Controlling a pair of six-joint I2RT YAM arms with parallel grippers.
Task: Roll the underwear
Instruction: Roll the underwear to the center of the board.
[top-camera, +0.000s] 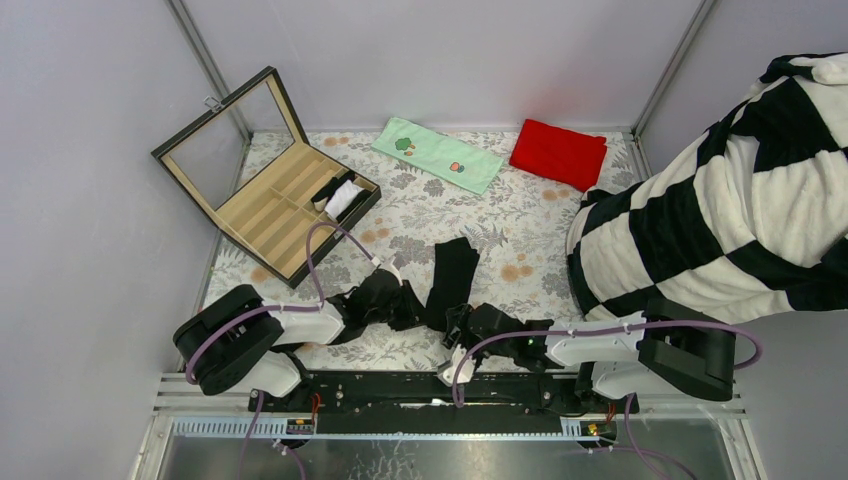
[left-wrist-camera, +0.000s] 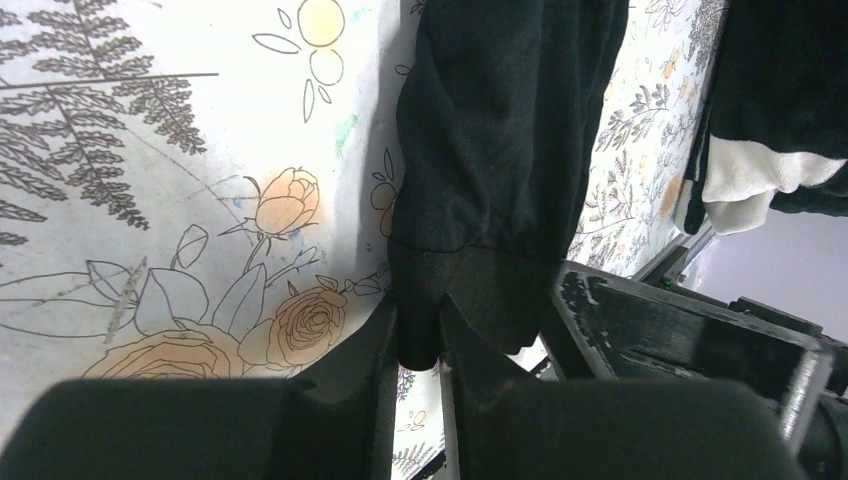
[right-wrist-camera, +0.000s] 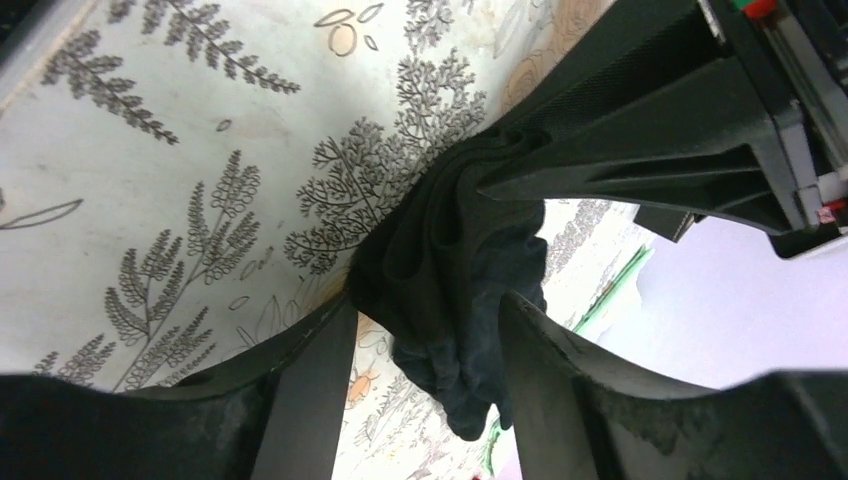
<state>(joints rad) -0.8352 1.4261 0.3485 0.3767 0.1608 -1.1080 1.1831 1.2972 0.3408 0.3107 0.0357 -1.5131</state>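
One black underwear (top-camera: 455, 265) lies as a long folded strip on the flowered table cover, its near end bunched between my two grippers. My left gripper (top-camera: 408, 300) comes in from the left and is shut on the hem. In the left wrist view, the jaws (left-wrist-camera: 420, 305) pinch the thick edge of the underwear (left-wrist-camera: 500, 130). My right gripper (top-camera: 458, 322) is at the strip's near end. In the right wrist view, its fingers (right-wrist-camera: 428, 300) stand apart around a crumpled wad of the underwear (right-wrist-camera: 450, 250), with a gap on one side.
An open compartment box (top-camera: 270, 190) stands at the back left, holding rolled black and white items (top-camera: 340, 198). A green cloth (top-camera: 437, 155) and a red cloth (top-camera: 558, 152) lie at the back. A black-and-white checkered blanket (top-camera: 720, 220) fills the right side.
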